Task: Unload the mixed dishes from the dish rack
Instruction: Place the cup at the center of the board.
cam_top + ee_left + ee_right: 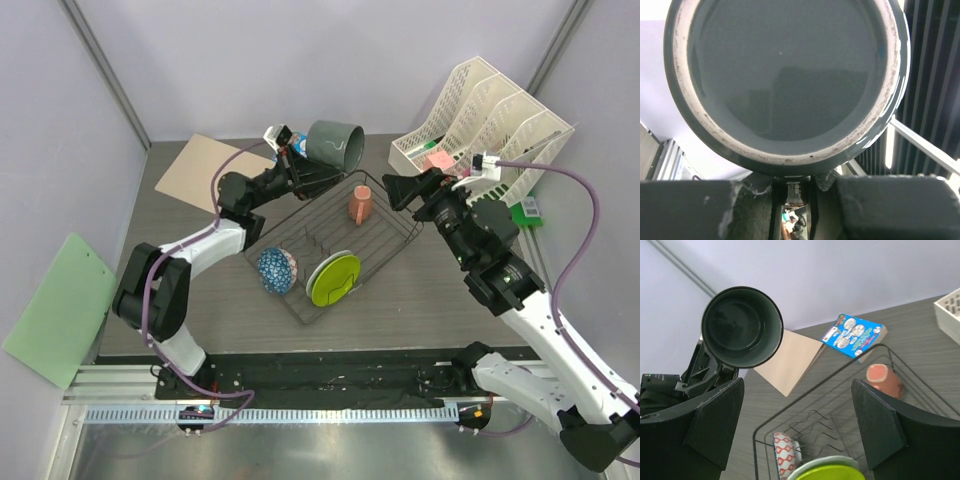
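Mug: the mug (336, 143) hangs above the rack's (363, 277) far corner, clamped in our left gripper (300, 152).
Our care: we should carry it clear of the wires, then lower it upright onto the table (430, 290).
Right gripper (395, 190): spread wide and empty, near the cup (360, 205).
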Robot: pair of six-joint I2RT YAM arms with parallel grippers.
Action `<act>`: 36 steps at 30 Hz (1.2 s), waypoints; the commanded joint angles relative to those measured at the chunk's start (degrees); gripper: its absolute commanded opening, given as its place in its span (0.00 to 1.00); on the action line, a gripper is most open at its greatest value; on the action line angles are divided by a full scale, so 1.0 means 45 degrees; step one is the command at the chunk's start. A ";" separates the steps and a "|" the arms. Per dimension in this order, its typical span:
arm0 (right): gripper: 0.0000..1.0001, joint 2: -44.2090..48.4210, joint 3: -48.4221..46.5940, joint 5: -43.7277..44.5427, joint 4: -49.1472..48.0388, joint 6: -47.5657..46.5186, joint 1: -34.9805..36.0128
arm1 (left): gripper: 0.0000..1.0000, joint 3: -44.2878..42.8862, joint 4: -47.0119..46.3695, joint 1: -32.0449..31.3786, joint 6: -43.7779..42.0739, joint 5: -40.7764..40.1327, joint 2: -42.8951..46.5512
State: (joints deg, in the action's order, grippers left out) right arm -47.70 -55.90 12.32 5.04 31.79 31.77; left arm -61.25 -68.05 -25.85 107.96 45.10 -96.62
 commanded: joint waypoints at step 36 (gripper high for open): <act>0.01 -0.2663 0.0352 -0.2061 -0.5166 0.0867 -0.0146 | 0.99 0.1016 -0.3653 -0.0841 -0.1255 0.1011 0.1081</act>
State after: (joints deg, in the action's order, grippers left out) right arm -65.76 -53.95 -1.85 -18.26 38.44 31.27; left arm -54.28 -73.21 -30.98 105.43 48.07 -92.73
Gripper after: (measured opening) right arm 0.183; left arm 0.438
